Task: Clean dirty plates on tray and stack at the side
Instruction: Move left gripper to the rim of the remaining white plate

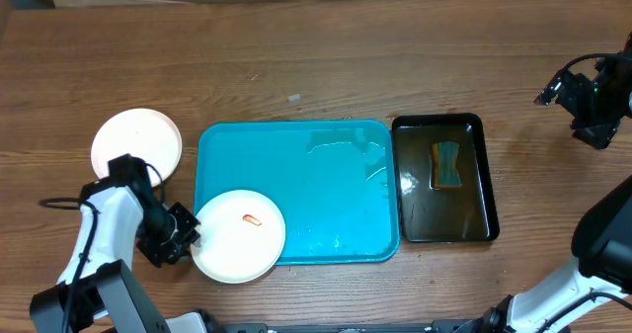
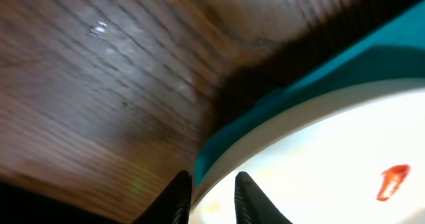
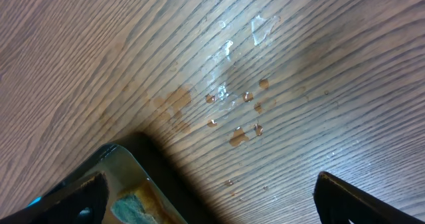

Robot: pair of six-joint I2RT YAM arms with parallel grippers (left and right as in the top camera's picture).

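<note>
Your left gripper [image 1: 188, 232] is pinching the rim of a round white plastic plate [image 1: 242, 239] with an orange-red smear. The plate is lying on the corner of the large turquoise rectangular plastic tray [image 1: 326, 185] nearest your left arm, overhanging its rim. A second round white plate [image 1: 136, 140] is sitting on the wooden table [image 1: 296, 56] left of the tray. Your right gripper [image 3: 212, 191] is hovering, fingers wide apart, beside the narrow glossy black tray [image 1: 420, 214].
</note>
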